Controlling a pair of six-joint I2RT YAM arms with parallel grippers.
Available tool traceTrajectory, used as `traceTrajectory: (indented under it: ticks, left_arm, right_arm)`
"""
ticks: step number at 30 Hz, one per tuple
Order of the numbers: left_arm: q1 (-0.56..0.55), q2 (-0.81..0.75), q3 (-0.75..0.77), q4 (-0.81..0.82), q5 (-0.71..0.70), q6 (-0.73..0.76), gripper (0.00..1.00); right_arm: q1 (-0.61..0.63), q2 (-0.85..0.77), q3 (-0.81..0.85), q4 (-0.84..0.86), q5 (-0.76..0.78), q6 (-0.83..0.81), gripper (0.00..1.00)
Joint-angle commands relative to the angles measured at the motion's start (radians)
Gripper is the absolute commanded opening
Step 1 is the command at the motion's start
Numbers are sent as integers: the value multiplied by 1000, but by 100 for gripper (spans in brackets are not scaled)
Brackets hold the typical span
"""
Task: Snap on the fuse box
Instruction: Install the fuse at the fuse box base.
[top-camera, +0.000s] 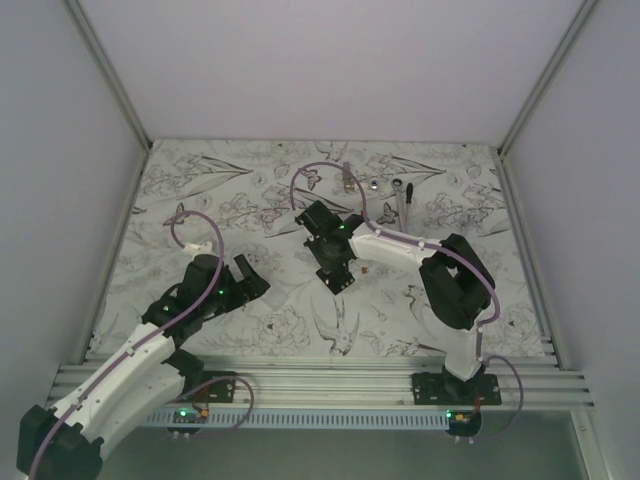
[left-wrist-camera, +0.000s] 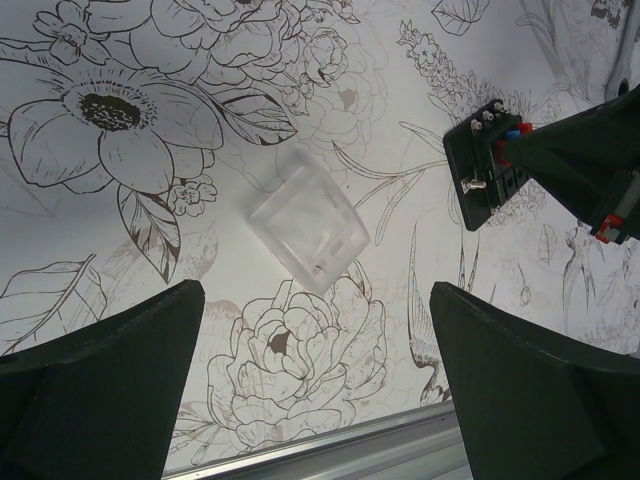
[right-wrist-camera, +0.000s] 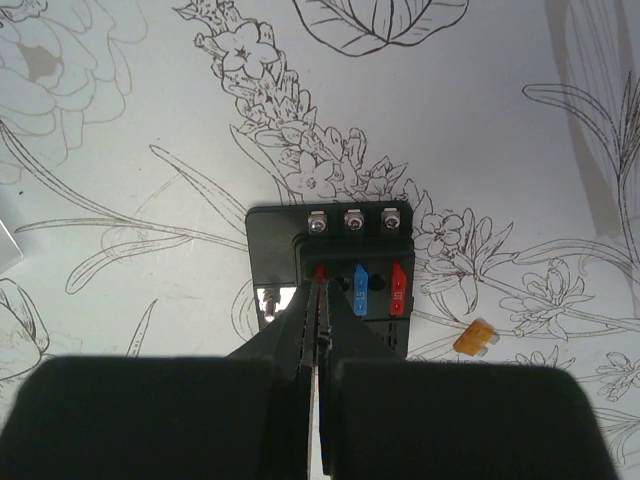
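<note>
Your right pincer (right-wrist-camera: 318, 290) is nearly closed, fingertips close together with only a thin gap showing. The tips are down on the fuse box (right-wrist-camera: 345, 250), right at the leftmost red fuse (right-wrist-camera: 320, 272). Whether they're pinching that fuse or only pressing on it, you can't tell from here. The box is a black block lying flat on the bench (top-camera: 450, 180) near the middle, screws along its far edge. A blue fuse (right-wrist-camera: 361, 285) and a second red fuse (right-wrist-camera: 397, 287) sit just beside your tips. An orange loose fuse (right-wrist-camera: 475, 340) lies on the bench off the box's right corner, close but not touching.

Over on the other side, your left pincer (left-wrist-camera: 315, 295) is fully released, fingers spread wide, holding nothing. Straight ahead of it, centred between those fingers, lies the clear cover (left-wrist-camera: 308, 222), on its own on the bench. It sits skewed to the pincer, its longer sides seeming to run from upper left to lower right in the left wrist view.

Here's what it turns on, as I read it: the cover has to go onto the box, and the box lies to the right of the cover, near but apart. The left arm is plainly the nearer one to the cover. The right arm is already over the box, so it looks better placed to steady it. Expect a wrist turn to square up with that skewed cover. The silver wrench (top-camera: 401, 197) lies at the far side, well out of play.
</note>
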Motion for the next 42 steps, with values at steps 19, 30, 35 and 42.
traceTrajectory:
  ticks: [19, 30, 35, 42]
  left_arm:
    - [7, -26, 7, -23, 9, -19, 100]
    - [6, -47, -2, -24, 16, -34, 100]
    - [7, -44, 1, -22, 17, -35, 100]
    - [7, -41, 8, -24, 18, -35, 100]
  right_arm:
    - [-66, 4, -318, 134, -57, 130, 0]
    - [-64, 15, -402, 210, -21, 172, 0]
    - [-38, -76, -336, 188, -12, 135, 0]
    - [-22, -160, -183, 137, -14, 80, 20]
